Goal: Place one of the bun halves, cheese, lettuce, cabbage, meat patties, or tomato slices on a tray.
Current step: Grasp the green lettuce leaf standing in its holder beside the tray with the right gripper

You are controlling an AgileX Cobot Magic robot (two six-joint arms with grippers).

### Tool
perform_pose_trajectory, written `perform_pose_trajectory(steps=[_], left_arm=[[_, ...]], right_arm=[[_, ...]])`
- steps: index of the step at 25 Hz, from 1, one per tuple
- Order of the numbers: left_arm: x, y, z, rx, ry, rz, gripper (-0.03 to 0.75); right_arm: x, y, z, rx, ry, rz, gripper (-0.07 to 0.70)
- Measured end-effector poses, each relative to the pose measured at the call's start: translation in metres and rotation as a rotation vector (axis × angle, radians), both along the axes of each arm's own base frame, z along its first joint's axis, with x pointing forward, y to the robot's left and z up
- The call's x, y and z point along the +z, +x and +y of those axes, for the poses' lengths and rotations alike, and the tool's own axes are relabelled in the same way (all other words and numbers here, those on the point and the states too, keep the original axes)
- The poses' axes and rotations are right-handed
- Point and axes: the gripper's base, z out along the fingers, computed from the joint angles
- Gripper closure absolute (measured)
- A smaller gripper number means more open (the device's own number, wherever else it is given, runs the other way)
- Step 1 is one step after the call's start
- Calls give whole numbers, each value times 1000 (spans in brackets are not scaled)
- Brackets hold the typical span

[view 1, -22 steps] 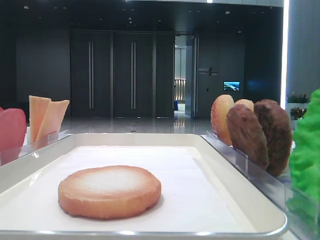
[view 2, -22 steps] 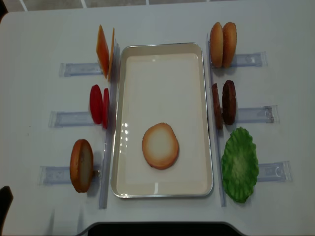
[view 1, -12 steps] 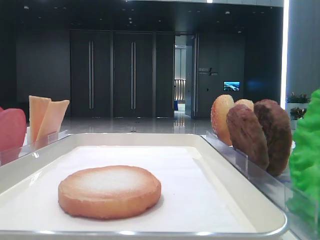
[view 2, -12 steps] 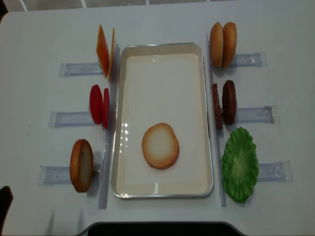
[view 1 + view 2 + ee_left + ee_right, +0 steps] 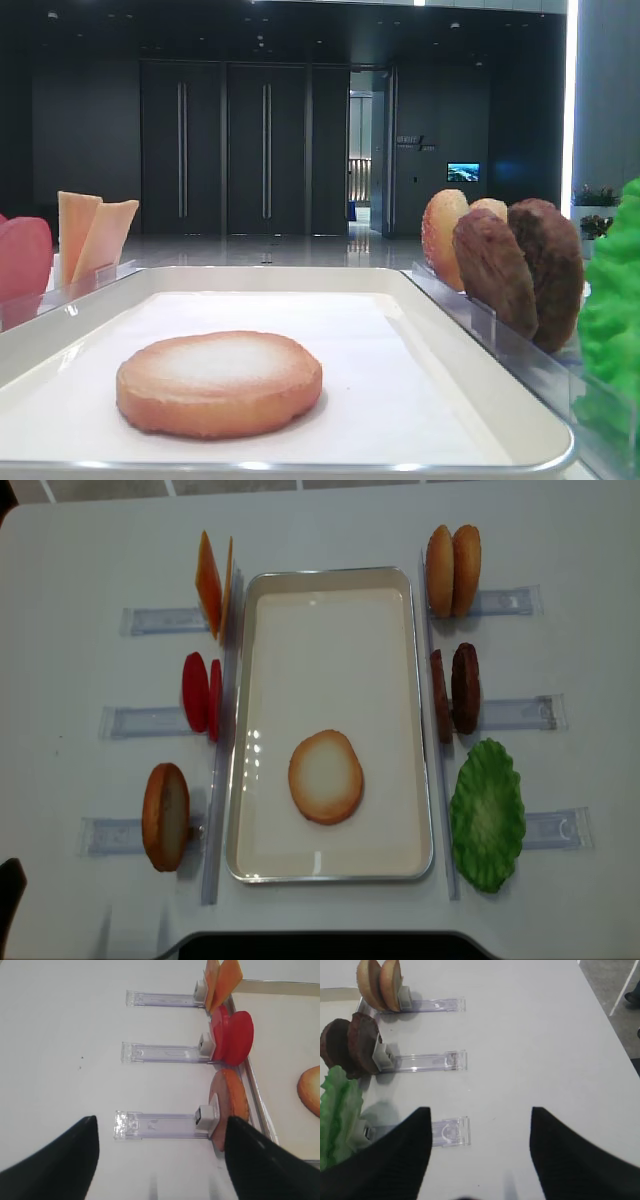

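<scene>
Overhead, one bun half (image 5: 326,777) lies flat in the near part of the white tray (image 5: 330,576) on the tabletop (image 5: 80,560), with cheese (image 5: 212,583), tomato slices (image 5: 200,693) and another bun left of it, and buns, meat patties (image 5: 455,688) and lettuce (image 5: 487,814) right. From the right wrist, the right pincer (image 5: 479,1132) stands part open and empty over bare tabletop beside the lettuce. From the left wrist, the left pincer (image 5: 160,1142) gapes wide, empty, above a clear holder (image 5: 155,1124).

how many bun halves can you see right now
4: one bun half flat on the tray, one upright left of it, two upright at the far right.
</scene>
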Motion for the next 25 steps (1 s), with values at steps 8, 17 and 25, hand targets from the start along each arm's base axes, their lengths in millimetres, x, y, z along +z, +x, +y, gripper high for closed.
perform_pose_trajectory(steps=[8,17,25], left_arm=[[0,0,0,0,0,0,118],[0,0,0,0,0,0,118],[0,0,0,0,0,0,118]], right_arm=[[5,20,-1,-7,22,188,219],[27,73,2,10,100,454,219],[22,114,8,17,217,639,219]])
